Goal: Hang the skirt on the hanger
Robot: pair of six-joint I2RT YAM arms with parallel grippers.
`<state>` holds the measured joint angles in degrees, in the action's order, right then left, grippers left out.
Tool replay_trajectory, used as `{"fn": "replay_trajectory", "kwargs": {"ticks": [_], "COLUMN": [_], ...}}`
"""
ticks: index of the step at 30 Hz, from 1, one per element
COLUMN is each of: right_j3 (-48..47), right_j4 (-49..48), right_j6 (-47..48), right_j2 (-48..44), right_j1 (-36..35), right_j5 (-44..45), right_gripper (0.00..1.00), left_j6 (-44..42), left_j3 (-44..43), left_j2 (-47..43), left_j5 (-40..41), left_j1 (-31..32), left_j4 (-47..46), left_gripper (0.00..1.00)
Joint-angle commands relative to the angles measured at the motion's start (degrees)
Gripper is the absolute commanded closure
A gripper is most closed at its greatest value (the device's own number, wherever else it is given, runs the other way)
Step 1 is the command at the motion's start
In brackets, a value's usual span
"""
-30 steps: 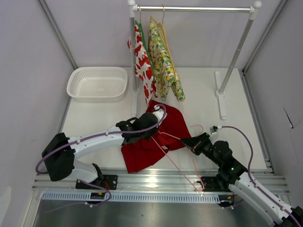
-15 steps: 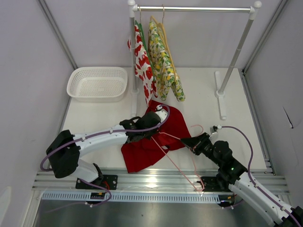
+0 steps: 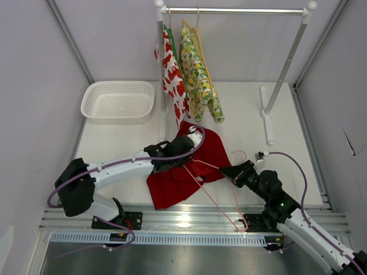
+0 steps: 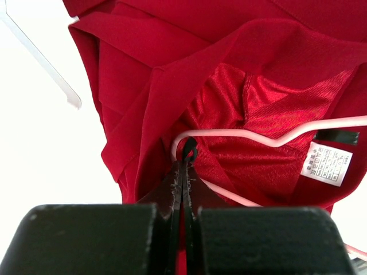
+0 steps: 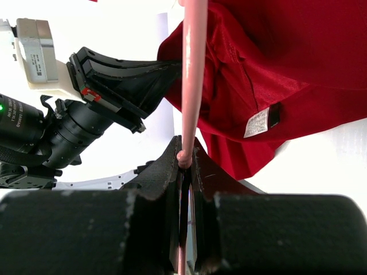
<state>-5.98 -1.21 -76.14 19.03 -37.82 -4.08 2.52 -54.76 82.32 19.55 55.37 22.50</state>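
**Jaws shut on both arms; skirt partly raised off table, hanger wire lying across it**

Top external view. We note the left gripper with its fingers brought together, tip held above the table at the middle-left part of the skirt. The skirt lies partly on the table, just near of the rack's hanging clothes. The right gripper sits at the skirt's right edge, clamped on the hanger. One pink leg of the hanger crosses the red cloth; another runs off toward the near edge of the table. A white basket stands at far left. A fruit-print garment and a yellow-green garment hang from the rail.

Left wrist view. We see no gap between the fingers. Their tips meet at a rounded bend of the pink wire, which lies on the shiny inner face of the skirt. A small dark loop sits at the tips. We cannot tell whether any cloth is nipped there. A white care label and a black tag show at right.

Right wrist view. We see the fingers gripping the pink wire, which runs straight away from them along the skirt's left edge. The care label shows again on the red cloth. The left arm's black gripper body is at left, touching the skirt.
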Motion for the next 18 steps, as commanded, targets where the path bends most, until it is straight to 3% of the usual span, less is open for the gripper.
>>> {"fn": "replay_trajectory", "kwargs": {"ticks": [1, 8, 18], "right_j3": [-3.25, -6.68, -9.58], "right_j4": [0.24, 10.34, 16.41], "right_j6": [1.87, 4.42, 6.96], "right_j2": [-1.01, -4.26, -6.90], "right_j1": [-0.23, -0.23, -0.32], "right_j5": [1.70, 5.99, 8.21], "right_gripper": [1.00, 1.00, 1.00], "left_j6": [1.25, 4.50, 7.23], "left_j3": [-0.17, 1.85, 3.35], "left_j2": [-3.74, -5.24, -6.39], "left_j5": [0.84, 0.49, -0.92], "left_j1": [0.35, -0.79, -3.61], "left_j4": [-2.98, -5.01, -6.42], "left_gripper": [1.00, 1.00, 1.00]}}
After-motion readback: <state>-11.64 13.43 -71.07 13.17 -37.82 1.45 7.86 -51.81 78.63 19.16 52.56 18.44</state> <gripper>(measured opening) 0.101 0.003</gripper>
